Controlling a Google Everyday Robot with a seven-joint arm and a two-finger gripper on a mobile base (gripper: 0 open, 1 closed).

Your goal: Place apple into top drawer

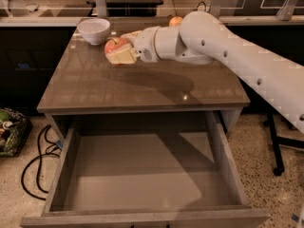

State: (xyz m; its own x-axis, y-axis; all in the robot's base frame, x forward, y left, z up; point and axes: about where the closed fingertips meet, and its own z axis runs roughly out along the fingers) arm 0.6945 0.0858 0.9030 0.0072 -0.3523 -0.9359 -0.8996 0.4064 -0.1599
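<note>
Brown tabletop (142, 87) fills mid-view, and over its back left, just beside the white bowl (93, 30), my gripper (121, 52) is clamped on the apple (113, 45). Below the front edge the top drawer (142, 175) stands pulled out, bare inside. The grasp looks done, I judge; carrying the apple forward, lowering it into the drawer and letting go are left.

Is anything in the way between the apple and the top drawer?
Nothing visible. The gripper holds the apple over the table at its back left. The top drawer is pulled open below the front edge, with nothing seen inside. The white bowl sits behind the apple, off that path.
</note>
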